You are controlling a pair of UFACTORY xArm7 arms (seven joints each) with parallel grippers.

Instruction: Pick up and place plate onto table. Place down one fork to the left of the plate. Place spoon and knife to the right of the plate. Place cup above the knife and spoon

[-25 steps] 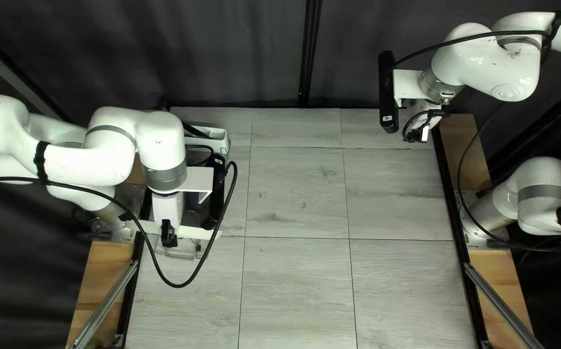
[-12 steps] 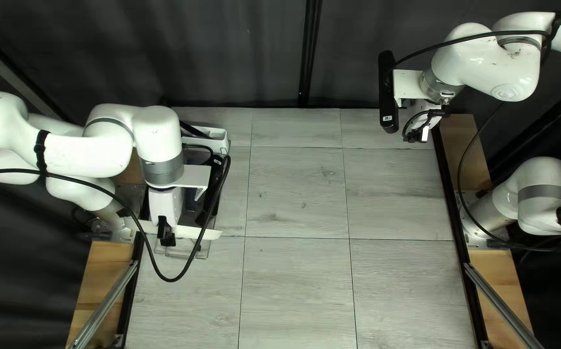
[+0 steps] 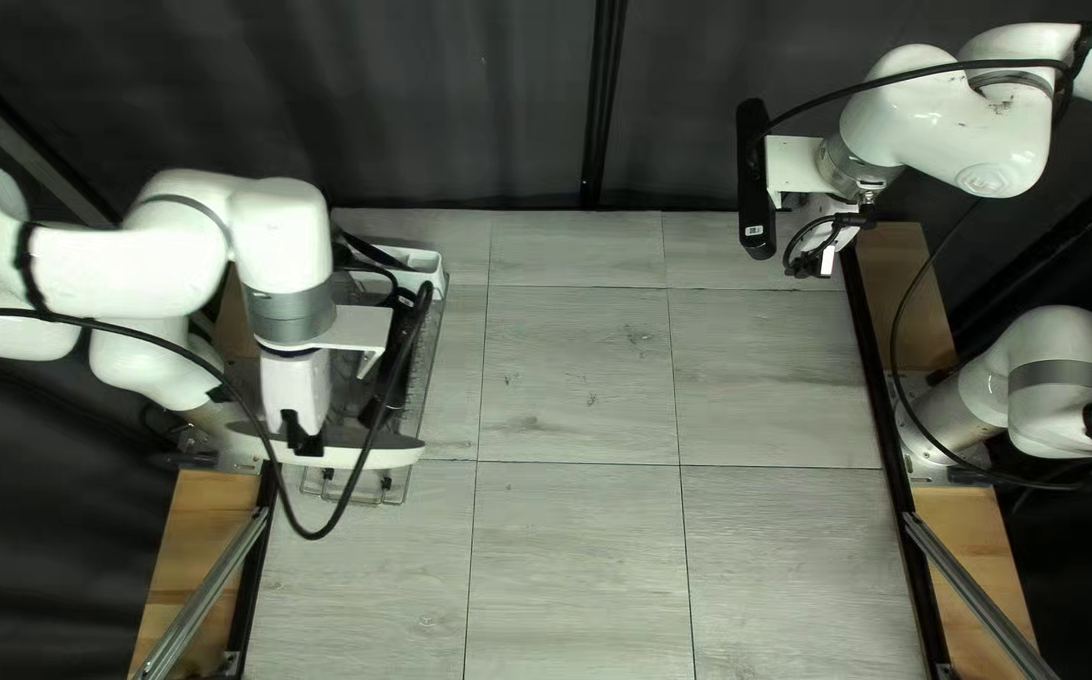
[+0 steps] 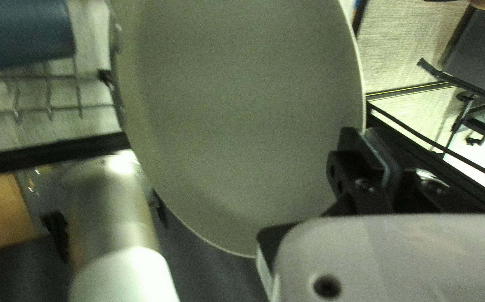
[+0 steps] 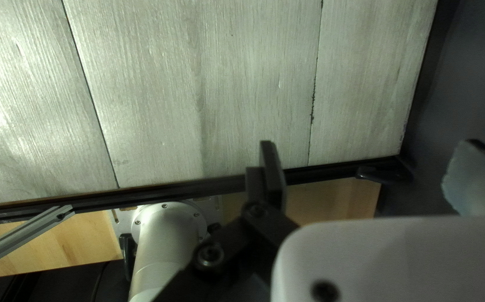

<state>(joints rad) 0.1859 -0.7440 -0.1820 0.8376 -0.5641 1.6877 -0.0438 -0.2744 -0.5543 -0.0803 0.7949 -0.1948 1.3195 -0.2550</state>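
My left gripper [image 3: 304, 441] is over the rack at the left of the top left view, with the pale plate [image 3: 376, 455] tilted nearly edge-on. In the left wrist view, the gripper [image 4: 367, 138] is shut on the plate's rim, and the broad face of the plate [image 4: 237, 106] extends beside the fingers. A dark blue rounded object [image 4: 19, 33], perhaps the cup, lies beyond the plate. High at the right of the top left view is my right gripper [image 3: 825, 262]; in its wrist view the gripper [image 5: 371, 154] stands wide open and empty. I cannot make out fork, spoon or knife.
The dish rack [image 3: 420, 378] is partly hidden under my left arm, with a white holder [image 3: 417, 271] at its far end. Wire rack bars [image 4: 30, 95] show beside the plate. A black cable [image 3: 351, 485] loops from my left arm over plate and rack.
My left arm has shifted toward the left of the top left view, carrying the plate, and more of the plate and rack shows. The right arm has stayed still.
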